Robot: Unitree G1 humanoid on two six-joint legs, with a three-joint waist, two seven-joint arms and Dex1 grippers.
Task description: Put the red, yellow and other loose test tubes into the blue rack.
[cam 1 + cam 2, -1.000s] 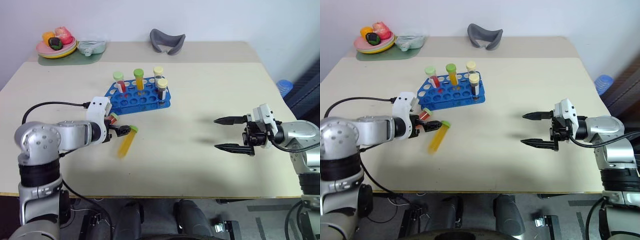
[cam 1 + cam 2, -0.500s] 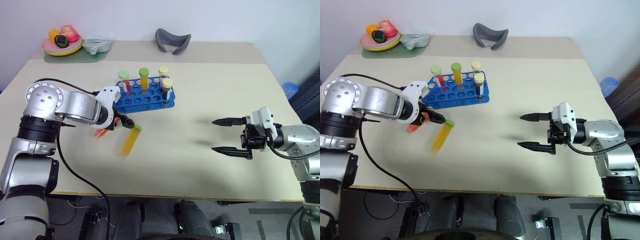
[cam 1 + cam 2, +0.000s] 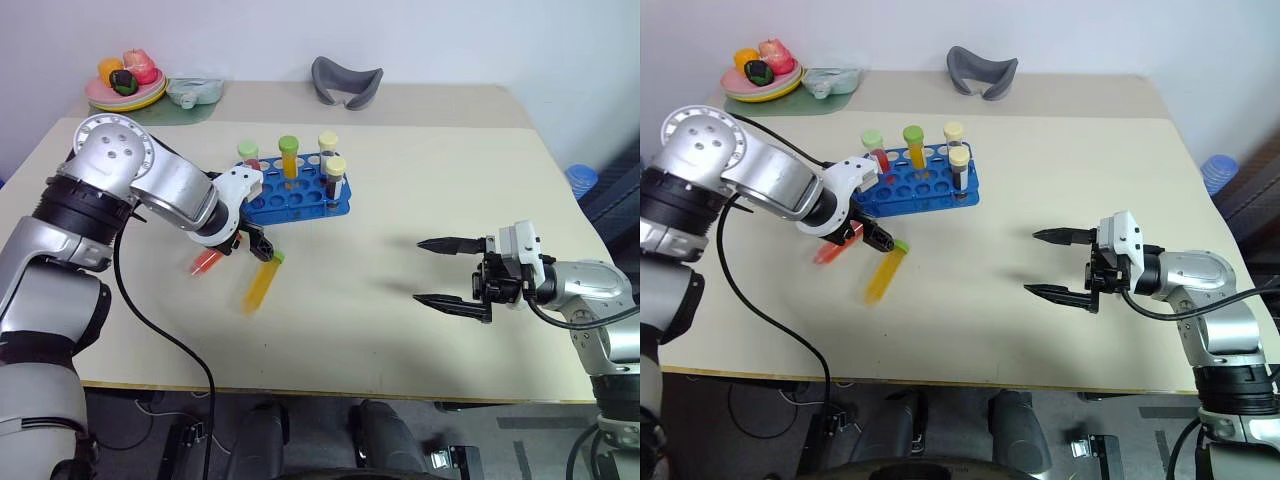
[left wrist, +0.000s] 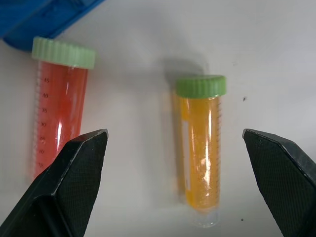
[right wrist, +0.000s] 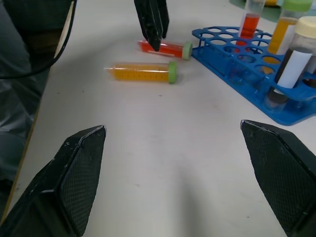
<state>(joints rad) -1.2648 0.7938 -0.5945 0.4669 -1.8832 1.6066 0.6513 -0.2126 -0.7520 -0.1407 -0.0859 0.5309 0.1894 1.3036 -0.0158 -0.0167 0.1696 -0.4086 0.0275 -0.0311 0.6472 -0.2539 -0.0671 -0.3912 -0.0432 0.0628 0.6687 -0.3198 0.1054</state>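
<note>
On the far left of the counter point(image 3: 400, 330), at the back, sits a plate of toy food point(image 3: 125, 85). Nearer me, my left gripper point(image 3: 252, 243) points steeply down with its fingers spread wide and nothing between them. Under it two loose tubes lie flat on the counter, side by side but apart: the red tube point(image 4: 57, 103) with its pale green cap close to the rack's edge, and the yellow-orange tube point(image 4: 199, 148) with a green cap, which lies in the span between my spread fingers. Just behind them stands the blue rack point(image 3: 295, 200), holding four upright tubes: red, orange and two cream-capped ones. A grey curved object point(image 3: 345, 80) rests at the back centre. Well to the right, my right gripper point(image 3: 438, 271) hangs roughly level over bare counter, fingers wide apart and empty
</note>
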